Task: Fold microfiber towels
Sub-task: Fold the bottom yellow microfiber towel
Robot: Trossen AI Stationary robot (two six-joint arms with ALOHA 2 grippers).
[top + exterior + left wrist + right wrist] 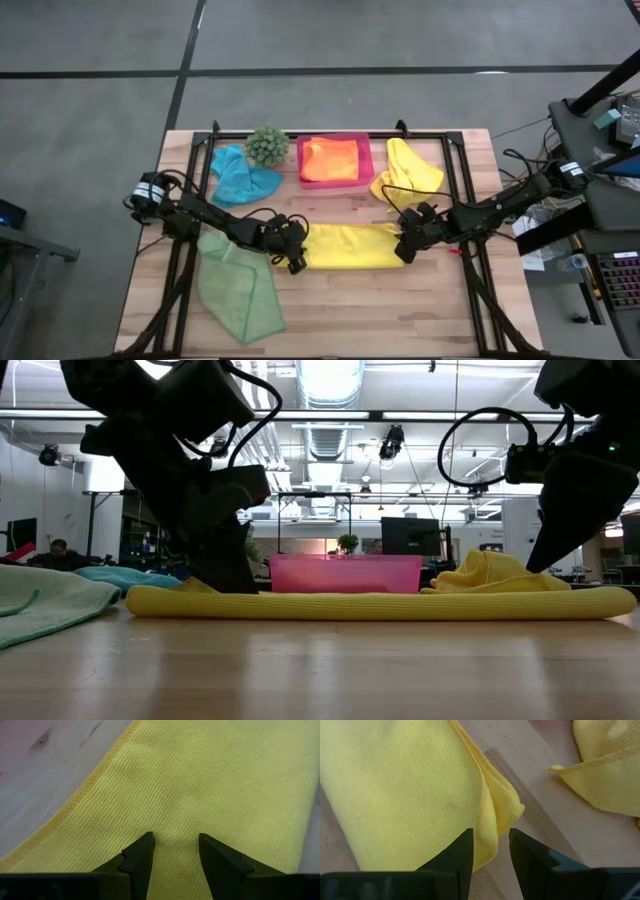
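The worktop (330,320) has bare wood along its near edge. The light green towel (238,283) sprawls at the near left. A folded yellow towel (352,246) lies mid-worktop, its long axis left to right, neither end pinched: the left claw (296,258) is part open at its left end, the right claw (408,250) part open above its doubled right edge. The second yellow towel (405,170) lies crumpled behind.

Folded yellow towel (352,247) lay flat mid-table; second yellow (408,170) crumpled; orange (331,158) in tray; teal (240,178) bunched; green (238,287) spread.
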